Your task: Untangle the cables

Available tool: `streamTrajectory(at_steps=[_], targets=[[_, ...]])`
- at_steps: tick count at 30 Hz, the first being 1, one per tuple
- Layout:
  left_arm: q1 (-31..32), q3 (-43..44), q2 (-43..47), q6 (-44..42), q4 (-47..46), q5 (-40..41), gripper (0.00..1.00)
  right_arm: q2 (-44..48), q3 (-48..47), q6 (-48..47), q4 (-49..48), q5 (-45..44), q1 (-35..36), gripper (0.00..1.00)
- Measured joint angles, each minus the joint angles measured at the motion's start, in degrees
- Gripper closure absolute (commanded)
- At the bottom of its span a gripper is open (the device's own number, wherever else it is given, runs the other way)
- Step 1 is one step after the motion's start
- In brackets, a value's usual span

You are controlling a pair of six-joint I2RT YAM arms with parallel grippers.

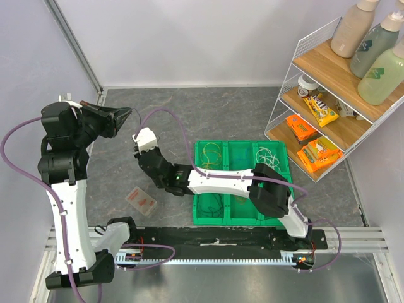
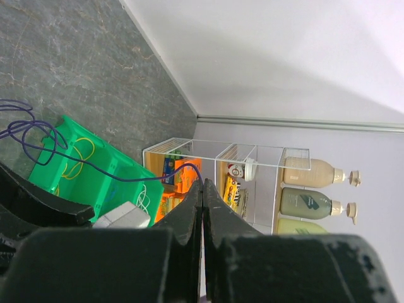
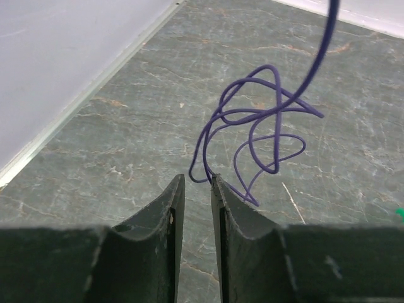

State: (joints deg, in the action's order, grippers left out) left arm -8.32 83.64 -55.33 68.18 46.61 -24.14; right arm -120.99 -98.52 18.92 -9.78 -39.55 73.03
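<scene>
You see the whole table (image 1: pixel 240 107) from above, while both wrist views peer closely past their jaws, sharing the purple cable (image 3: pixel 255 115) ahead.

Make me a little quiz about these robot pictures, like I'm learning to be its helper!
1. True or false: the left hand is shut on the purple cable.
2. What colour is the bin with the yellow cable in it? A red, B green, C blue.
3. Fill in the missing word: the right hand, close to the purple cable's tangled loops, is slightly ____.
Key: 1 true; 2 B; 3 open.
</scene>
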Motion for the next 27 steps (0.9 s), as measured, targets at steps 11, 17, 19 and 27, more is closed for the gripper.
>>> streamTrajectory(at_steps=[11, 17, 19, 27], targets=[[0.0, 0.0, 0.7, 0.2, 0.0, 0.2, 0.98, -0.1, 2.6, -4.2, -5.0, -6.3, 0.5, 1.00], [0.0, -0.4, 0.5, -0.1, -0.4, 2.9, 0.98, 10.3, 18.5, -5.5, -7.9, 1.0, 0.7, 1.00], [0.0, -1.4, 0.3, -0.1, -1.0, 3.1, 0.98, 15.4, 23.6, -5.4, -7.7, 4.6, 0.7, 1.00], [0.0, -4.3, -1.5, -0.1, -4.1, -0.3, 0.98, 23.3, 26.8, -1.1, -7.6, 26.6, -5.2, 0.59]])
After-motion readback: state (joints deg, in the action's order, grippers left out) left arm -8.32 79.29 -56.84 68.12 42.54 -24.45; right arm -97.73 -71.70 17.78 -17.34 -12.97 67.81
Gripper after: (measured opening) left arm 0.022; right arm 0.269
